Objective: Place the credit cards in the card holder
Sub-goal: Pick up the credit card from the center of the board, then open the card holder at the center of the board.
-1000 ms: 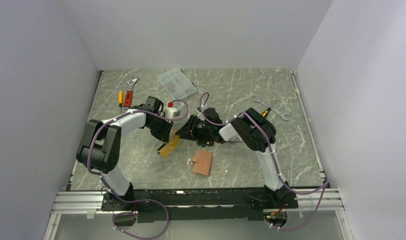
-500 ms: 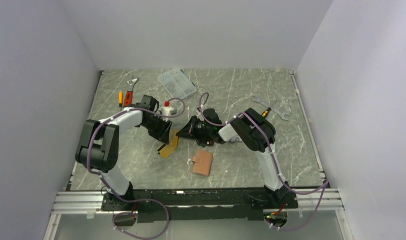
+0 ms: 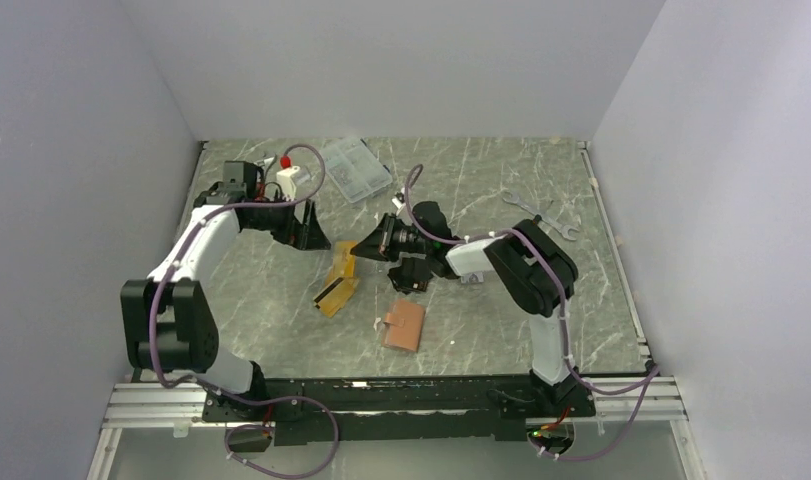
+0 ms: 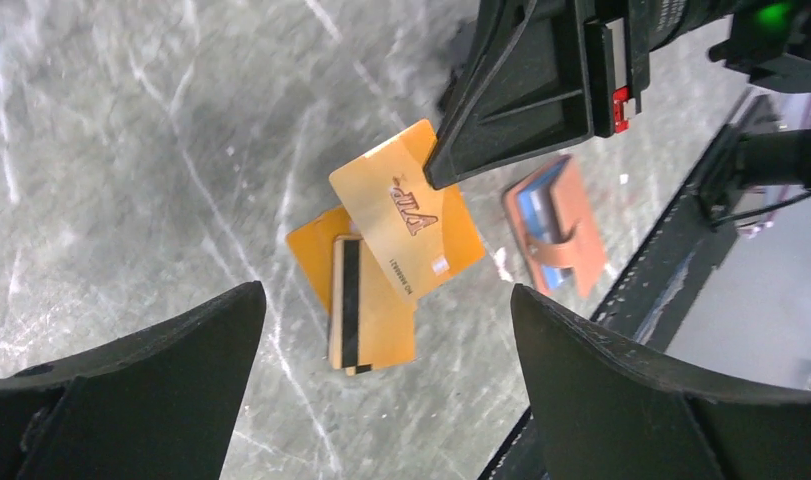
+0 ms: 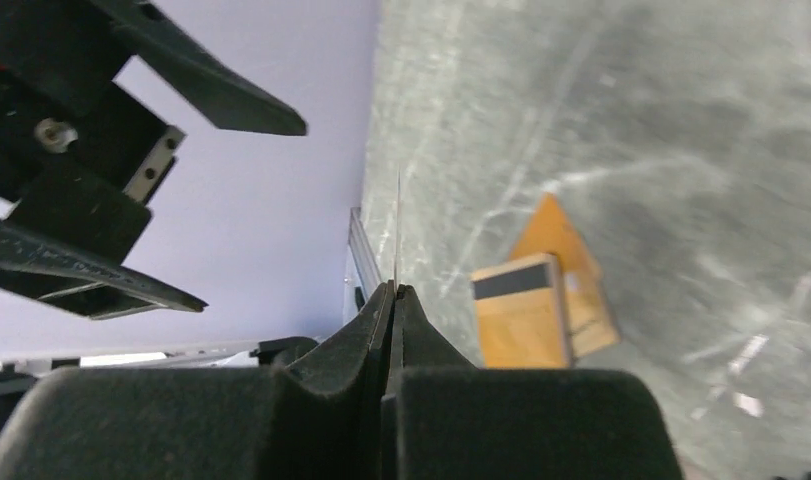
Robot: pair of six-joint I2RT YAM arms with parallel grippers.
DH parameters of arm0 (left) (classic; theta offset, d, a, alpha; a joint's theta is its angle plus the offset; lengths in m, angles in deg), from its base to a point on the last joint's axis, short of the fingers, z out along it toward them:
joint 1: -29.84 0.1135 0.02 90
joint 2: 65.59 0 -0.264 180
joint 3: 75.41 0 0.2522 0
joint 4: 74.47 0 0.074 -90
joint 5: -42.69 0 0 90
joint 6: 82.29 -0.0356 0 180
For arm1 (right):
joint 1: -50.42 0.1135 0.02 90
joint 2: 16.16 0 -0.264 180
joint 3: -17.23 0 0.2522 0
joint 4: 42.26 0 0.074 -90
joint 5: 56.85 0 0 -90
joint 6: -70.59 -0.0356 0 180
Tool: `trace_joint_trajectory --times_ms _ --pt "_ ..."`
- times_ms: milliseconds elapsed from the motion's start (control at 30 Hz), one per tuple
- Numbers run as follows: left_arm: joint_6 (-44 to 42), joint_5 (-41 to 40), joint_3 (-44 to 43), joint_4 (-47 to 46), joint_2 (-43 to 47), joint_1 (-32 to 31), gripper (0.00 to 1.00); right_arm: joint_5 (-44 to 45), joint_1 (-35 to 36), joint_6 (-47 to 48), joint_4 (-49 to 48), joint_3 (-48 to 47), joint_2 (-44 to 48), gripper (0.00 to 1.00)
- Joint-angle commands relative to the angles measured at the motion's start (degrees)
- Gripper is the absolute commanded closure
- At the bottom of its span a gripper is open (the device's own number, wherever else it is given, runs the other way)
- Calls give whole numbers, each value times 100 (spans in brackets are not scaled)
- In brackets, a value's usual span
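The left wrist view and the top view show the face of the thin orange-gold credit card (image 4: 406,215) pinched by the right gripper (image 5: 393,290); the right wrist view gives only its bare edge. The left gripper (image 4: 386,300) stands spread wide over two more gold cards (image 4: 366,320) lying near the salmon-pink folding card holder (image 4: 556,225).

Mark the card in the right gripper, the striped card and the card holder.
held gold card (image 4: 406,212), left wrist view, middle of its lettered face.
striped card (image 4: 350,300), left wrist view, on its dark stripe.
card holder (image 3: 405,327), top view, middle of its pink cover.
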Motion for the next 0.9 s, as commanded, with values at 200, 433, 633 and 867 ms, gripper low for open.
trace_joint_trajectory --times_ms 200,433,633,867 --pt "830 1999 191 -570 849 242 0 -614 -56 995 319 -419 1447 100" --pt "1315 2803 419 -1049 1175 343 1 -731 -56 1200 655 -457 2166 100" --pt "1827 3346 541 -1414 1314 349 19 -651 6 1235 739 -513 2327 100" --pt "2060 3756 622 -1656 1364 339 44 -449 126 1305 843 -643 2333 100"
